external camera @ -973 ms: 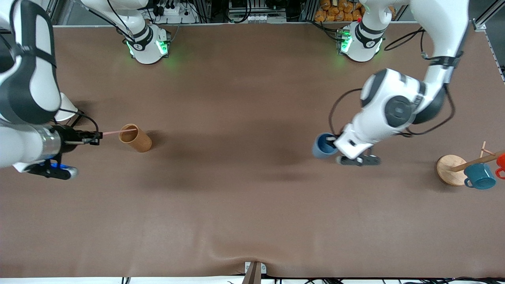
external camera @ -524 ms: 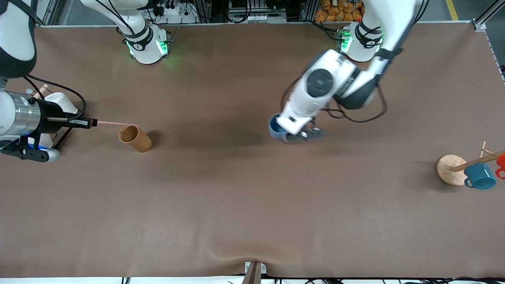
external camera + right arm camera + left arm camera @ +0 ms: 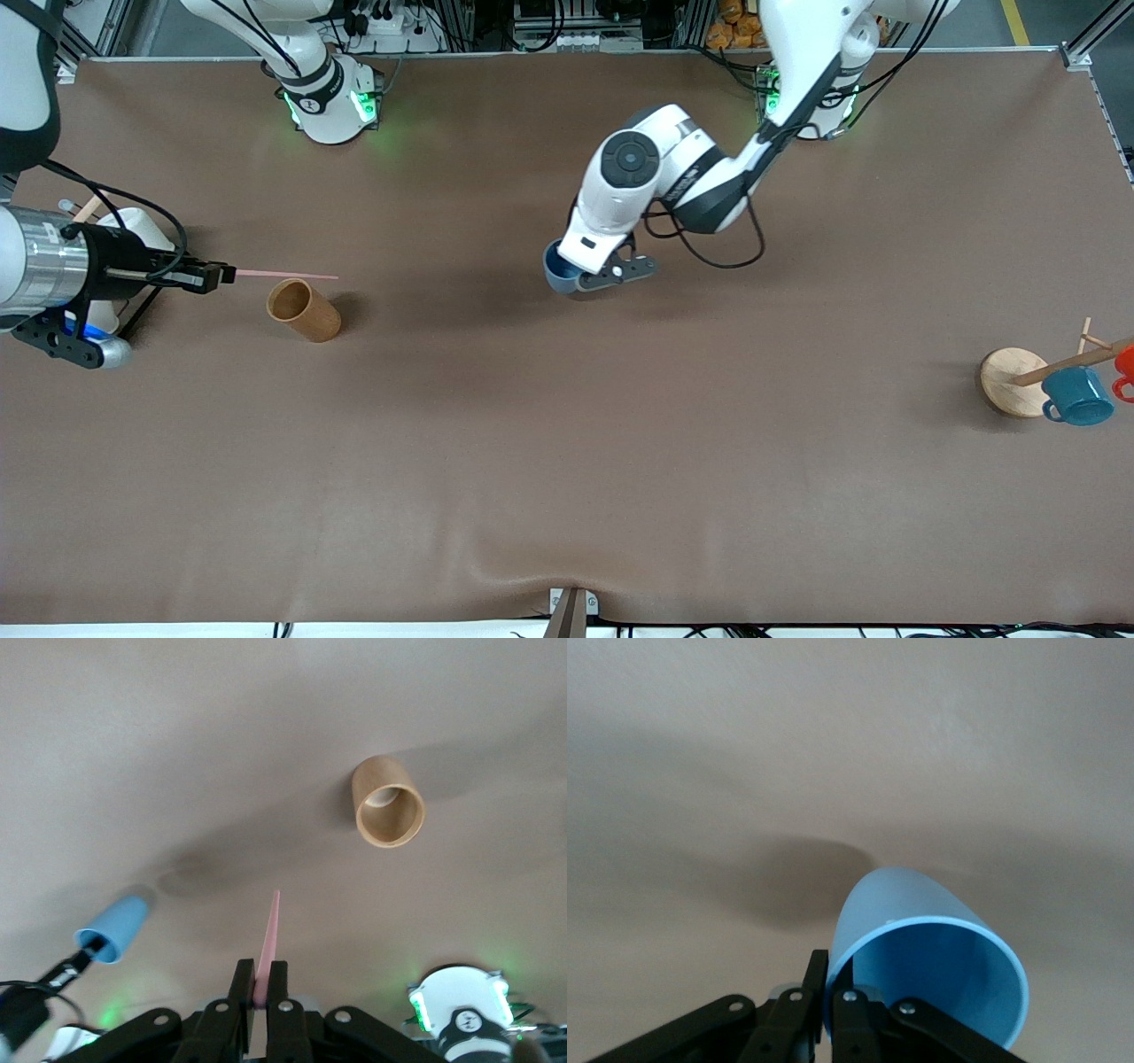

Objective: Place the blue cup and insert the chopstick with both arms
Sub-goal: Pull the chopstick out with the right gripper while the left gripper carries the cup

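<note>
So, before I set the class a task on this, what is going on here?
Two robot arms each carry one item above the brown table. The left gripper is shut on the rim of the blue cup, held over the table's middle. The right gripper is shut on the chopstick, which points steeply down toward the table. The chopstick is not yet in the blue cup.

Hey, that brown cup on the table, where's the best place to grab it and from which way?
Probably by the rim. The brown cup stands upright and open-topped on the table, with no handle, so come straight down and pinch one wall, one finger inside and one outside. Both tools are busy: the right tool holds the chopstick, the left tool holds the blue cup.
</note>
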Available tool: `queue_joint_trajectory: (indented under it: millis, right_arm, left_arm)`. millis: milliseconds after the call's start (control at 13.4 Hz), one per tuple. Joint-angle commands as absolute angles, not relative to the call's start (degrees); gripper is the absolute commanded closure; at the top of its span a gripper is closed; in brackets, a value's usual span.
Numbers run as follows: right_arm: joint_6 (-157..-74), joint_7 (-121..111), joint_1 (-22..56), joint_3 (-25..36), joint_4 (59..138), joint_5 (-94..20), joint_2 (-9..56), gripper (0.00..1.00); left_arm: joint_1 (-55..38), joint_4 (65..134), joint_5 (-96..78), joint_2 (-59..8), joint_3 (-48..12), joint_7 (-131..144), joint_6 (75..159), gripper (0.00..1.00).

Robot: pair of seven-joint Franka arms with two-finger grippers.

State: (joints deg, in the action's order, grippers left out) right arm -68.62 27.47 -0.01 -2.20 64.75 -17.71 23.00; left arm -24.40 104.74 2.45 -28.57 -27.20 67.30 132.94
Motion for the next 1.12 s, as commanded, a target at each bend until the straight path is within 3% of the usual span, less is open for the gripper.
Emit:
queue_joint_trajectory:
  millis: [0,374,449,524,674,898,1048]
  right_arm:
    - [-69.0,30.8,-0.5,-2.3,66.1,-20.1,22.5,1.00]
    - [-71.6,34.9,-0.6,-2.2,69.4,-23.0,21.2,1.00]
    - [-72.0,35.0,-1.1,-1.9,70.0,-23.5,20.8,1.00]
    - [-72.2,35.0,-1.2,-1.8,70.0,-24.2,20.8,1.00]
    - [-72.3,35.9,-1.2,-1.8,70.6,-24.6,20.6,1.00]
    - [-74.8,37.3,-1.1,-1.8,73.7,-25.7,19.1,1.00]
    - [-79.4,40.0,-0.7,-1.9,80.6,-28.5,15.5,1.00]
  left_arm:
    - [-26.2,104.0,7.5,-30.6,-26.6,72.1,134.5,1.00]
    - [-27.4,104.2,10.9,-32.1,-26.7,76.8,134.6,1.00]
    - [-27.7,104.0,11.0,-32.7,-26.7,77.3,134.6,0.94]
    - [-27.7,103.9,11.0,-32.7,-26.7,77.3,134.6,0.74]
    - [-27.2,103.9,10.9,-32.2,-26.7,77.5,134.6,0.00]
    - [-25.3,103.8,10.9,-28.0,-26.6,77.4,133.2,0.00]
    - [-23.0,103.7,10.8,-23.2,-26.7,76.8,129.7,0.00]
